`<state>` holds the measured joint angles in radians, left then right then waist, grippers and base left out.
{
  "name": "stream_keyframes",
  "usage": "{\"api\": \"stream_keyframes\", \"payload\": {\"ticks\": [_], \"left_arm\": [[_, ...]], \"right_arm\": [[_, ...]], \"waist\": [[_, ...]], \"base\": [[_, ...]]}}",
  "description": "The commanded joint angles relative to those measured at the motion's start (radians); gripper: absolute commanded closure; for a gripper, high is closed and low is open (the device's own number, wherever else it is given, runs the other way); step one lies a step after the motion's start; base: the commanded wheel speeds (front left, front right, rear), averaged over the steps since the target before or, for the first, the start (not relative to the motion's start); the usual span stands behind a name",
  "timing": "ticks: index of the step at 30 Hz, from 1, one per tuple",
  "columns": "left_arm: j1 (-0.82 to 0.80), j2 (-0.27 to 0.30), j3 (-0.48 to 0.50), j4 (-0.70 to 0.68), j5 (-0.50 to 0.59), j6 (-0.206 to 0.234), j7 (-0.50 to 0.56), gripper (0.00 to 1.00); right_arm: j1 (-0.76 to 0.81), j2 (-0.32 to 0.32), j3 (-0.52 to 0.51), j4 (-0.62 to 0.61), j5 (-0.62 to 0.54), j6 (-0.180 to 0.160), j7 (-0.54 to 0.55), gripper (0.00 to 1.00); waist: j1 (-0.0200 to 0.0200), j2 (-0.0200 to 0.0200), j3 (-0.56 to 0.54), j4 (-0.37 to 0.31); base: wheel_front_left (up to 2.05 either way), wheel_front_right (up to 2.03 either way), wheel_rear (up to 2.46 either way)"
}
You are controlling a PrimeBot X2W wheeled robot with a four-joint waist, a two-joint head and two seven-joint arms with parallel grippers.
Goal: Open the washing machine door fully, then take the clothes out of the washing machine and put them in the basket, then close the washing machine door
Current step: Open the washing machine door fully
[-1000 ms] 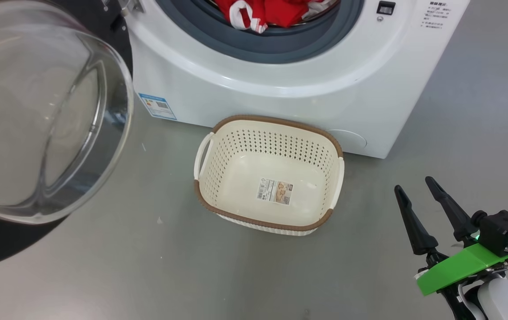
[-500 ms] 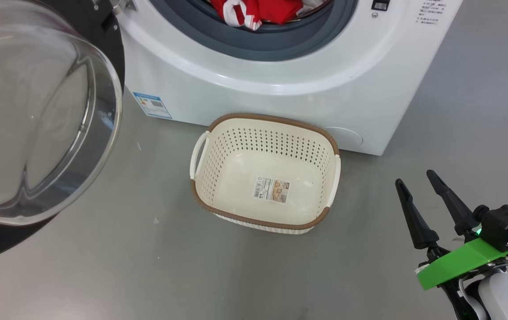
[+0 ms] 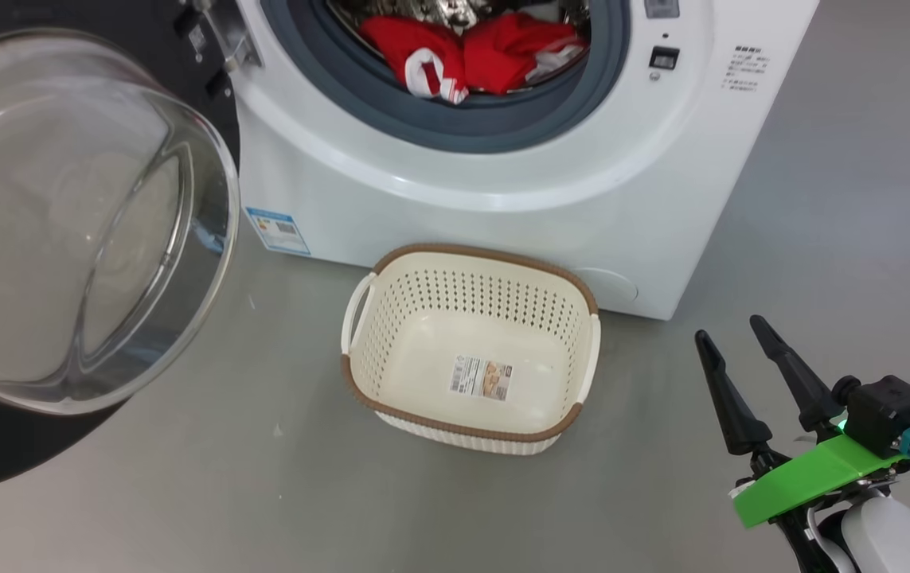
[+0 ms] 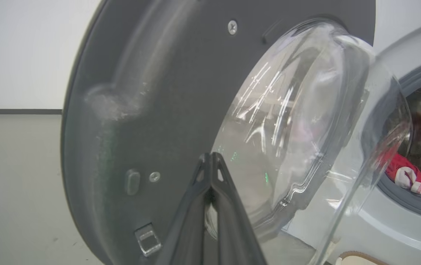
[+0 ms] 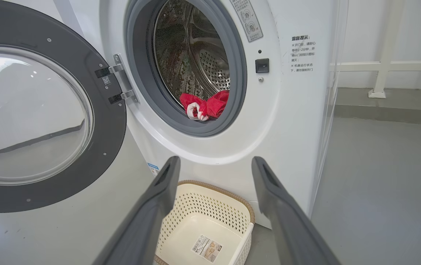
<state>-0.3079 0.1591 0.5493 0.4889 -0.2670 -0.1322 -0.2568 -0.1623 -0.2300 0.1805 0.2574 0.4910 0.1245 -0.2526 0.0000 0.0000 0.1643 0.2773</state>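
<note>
Mostly it is the head view that is being changed: the whole picture is being shifted, so more of the washer's (image 3: 462,199) mouth is being shown than a second ago, while nothing on the floor (image 3: 263,493) is being moved. The door (image 3: 88,223) is being left swung wide at the washer's left side, much as before. The left claw (image 4: 209,156) is being kept clenched and empty, tips near the door's inner face; contact cannot be told. The clothes (image 3: 494,60) are lying at the drum's front lip. The basket (image 3: 486,253) is sitting empty on the floor against the washer's foot. The right claw (image 3: 728,328) is being kept released, low to the basket's right. By this, the opening step is judged nearly done and a reach for the clothes is being set up.
</note>
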Motion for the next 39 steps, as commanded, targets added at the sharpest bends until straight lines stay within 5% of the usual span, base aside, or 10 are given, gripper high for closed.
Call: {"api": "stream_keyframes", "payload": {"ticks": [1,4,7,10,13,39], "left_arm": [[0.017,0.039,0.011,-0.04,-0.008,0.002,-0.005,1.0],[0.053,0.023,-0.023,-0.076,-0.014,0.002,-0.005,0.97],[0.095,-0.001,-0.062,-0.119,-0.014,0.002,-0.005,0.77],[0.15,-0.036,-0.137,-0.177,-0.011,0.002,-0.005,0.52],[0.188,-0.047,-0.198,-0.212,-0.023,0.002,-0.005,0.01],[0.285,-0.028,-0.473,-0.338,-0.104,0.002,-0.005,0.0]], "right_arm": [[0.011,-0.004,0.024,-0.02,0.002,0.006,-0.009,0.0],[0.018,0.0,0.023,-0.02,0.004,0.006,-0.009,0.0],[0.028,0.006,0.019,-0.021,0.006,0.006,-0.009,0.0],[0.04,0.01,0.013,-0.021,0.007,0.006,-0.009,0.0],[0.046,0.013,0.007,-0.022,0.008,0.006,-0.009,0.0],[0.08,0.027,-0.058,-0.035,0.002,0.006,-0.009,0.0]], "waist": [[0.0,0.0,-0.021,-0.006],[0.0,0.0,-0.038,-0.013],[0.0,0.0,-0.051,-0.024],[0.0,0.0,-0.063,-0.044],[0.0,0.0,-0.069,-0.063],[0.0,0.0,-0.074,-0.261]], "base": [[0.0,0.0,0.0],[0.0,0.0,0.0],[0.0,0.0,0.0],[0.0,0.0,0.0],[0.0,0.0,0.0],[0.0,0.0,0.0]]}}
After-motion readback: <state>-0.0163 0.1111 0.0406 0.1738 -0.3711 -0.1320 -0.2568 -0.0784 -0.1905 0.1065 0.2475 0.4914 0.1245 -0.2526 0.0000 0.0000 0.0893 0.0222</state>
